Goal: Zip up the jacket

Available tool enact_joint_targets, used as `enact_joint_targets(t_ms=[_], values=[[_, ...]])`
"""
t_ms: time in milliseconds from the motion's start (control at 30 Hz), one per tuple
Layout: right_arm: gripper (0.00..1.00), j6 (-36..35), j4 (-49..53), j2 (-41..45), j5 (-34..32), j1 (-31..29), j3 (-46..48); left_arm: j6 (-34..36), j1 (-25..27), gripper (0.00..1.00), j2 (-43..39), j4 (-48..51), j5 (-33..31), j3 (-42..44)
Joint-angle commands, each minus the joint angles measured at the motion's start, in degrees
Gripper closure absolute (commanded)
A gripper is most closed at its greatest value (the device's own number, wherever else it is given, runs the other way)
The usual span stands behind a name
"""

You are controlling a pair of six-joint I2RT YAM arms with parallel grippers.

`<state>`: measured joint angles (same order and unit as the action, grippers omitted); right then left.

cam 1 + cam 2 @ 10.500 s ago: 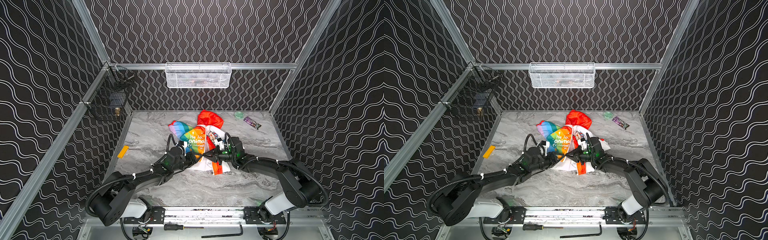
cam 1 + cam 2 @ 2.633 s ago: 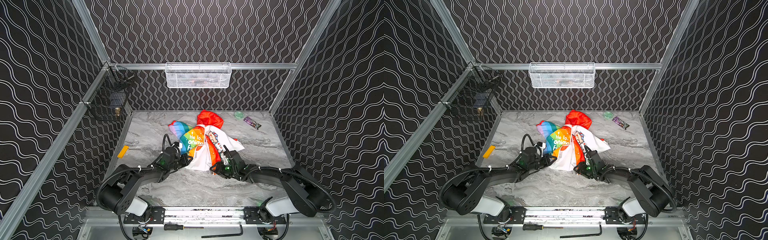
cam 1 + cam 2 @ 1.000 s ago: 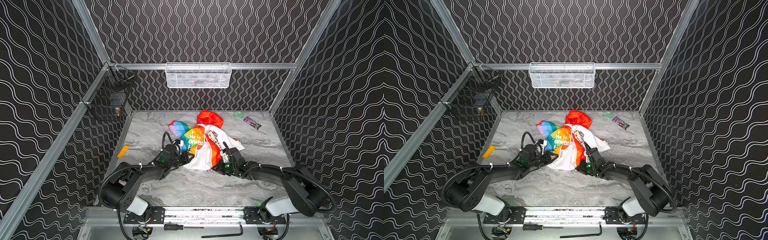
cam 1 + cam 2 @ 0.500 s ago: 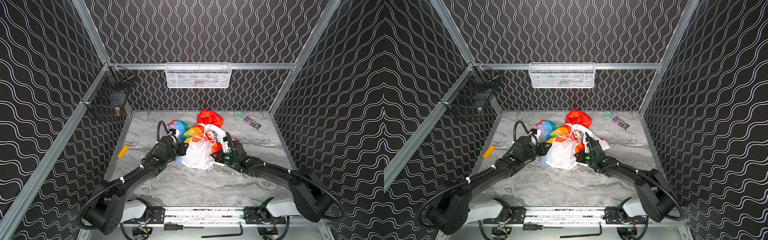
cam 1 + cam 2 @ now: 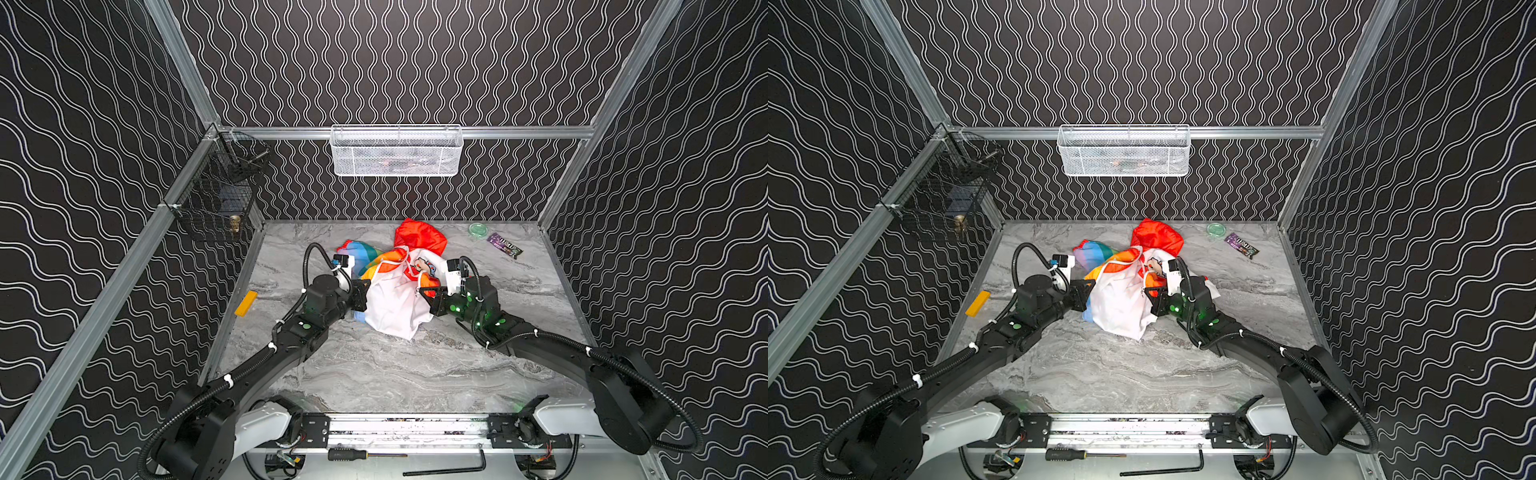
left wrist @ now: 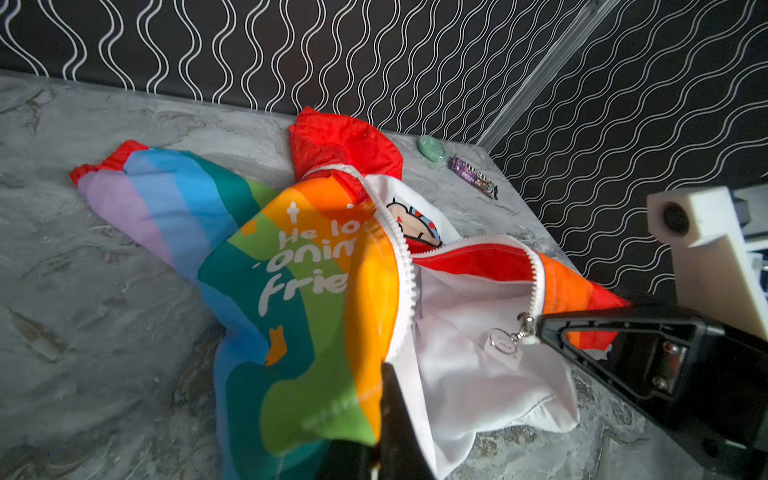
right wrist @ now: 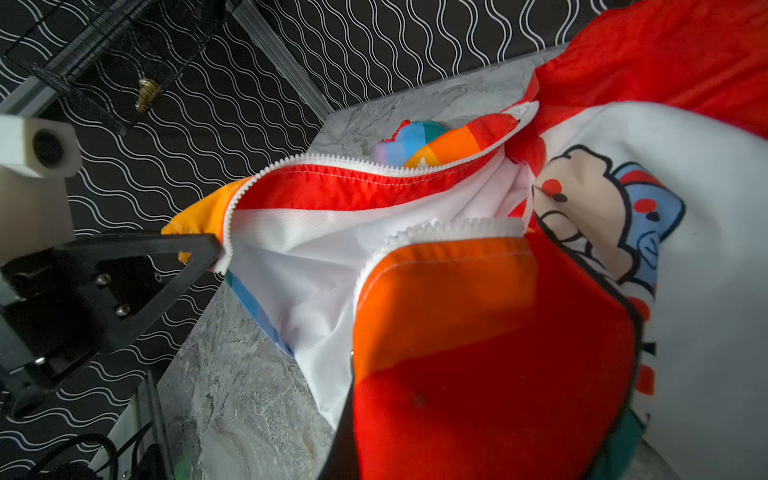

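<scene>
Zipper halves gripped, nothing closed yet

At the left, the left gripper is clamped on the bottom end of the rainbow front's tooth row. Between the arms the jacket hangs partly lifted off the table, with its white lining gaping and its hood toward the back wall. The right gripper is pinched on the opposite edge at the slider (its pull tab dangles free). The two tooth rows stand apart, so seating the end in the slider and the whole pull upward remain

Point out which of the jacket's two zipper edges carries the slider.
The edge on the orange-red panel, pinched in the right gripper: the metal slider and pull tab hang at its jaws. The lettered panel's edge shows only teeth.
</scene>
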<state>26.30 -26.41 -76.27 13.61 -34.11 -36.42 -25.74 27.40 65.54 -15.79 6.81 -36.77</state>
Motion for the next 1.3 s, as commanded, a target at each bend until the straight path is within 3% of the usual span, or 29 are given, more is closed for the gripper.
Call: enact_joint_targets(t_ms=[0,167,367,467,700,867,1100,1267], values=[[1.0,0.54,-10.83,1.62,3.56,0.86,2.76,-1.62,-0.11,1.0,0.25,-4.16,2.24,-0.96],[1.0,7.45,-23.46,2.0,11.16,3.55,5.29,-5.96,-0.09,1.0,1.12,-20.48,7.39,2.71],[1.0,9.44,-33.61,2.39,14.94,4.43,6.72,-8.68,-0.12,1.0,6.22,-33.02,14.45,0.95],[1.0,9.86,-38.63,2.69,16.4,5.49,7.72,-10.46,-0.27,1.0,8.01,-38.67,15.09,0.81],[1.0,1.32,-28.19,4.9,6.29,5.75,6.37,-11.31,-0.48,1.0,10.48,-40.76,16.13,-0.49],[1.0,2.03,-32.56,3.17,7.88,6.15,6.02,-11.33,-0.52,1.0,10.77,-42.26,16.17,-0.16],[1.0,14.74,-52.25,-5.6,21.94,8.75,5.1,-11.96,-0.64,1.0,12.2,-48.5,17.25,0.39],[1.0,24.5,-65.69,-11.59,26.49,8.72,4.31,-14.53,-0.85,1.0,15.43,-55.46,18.42,0.08]])
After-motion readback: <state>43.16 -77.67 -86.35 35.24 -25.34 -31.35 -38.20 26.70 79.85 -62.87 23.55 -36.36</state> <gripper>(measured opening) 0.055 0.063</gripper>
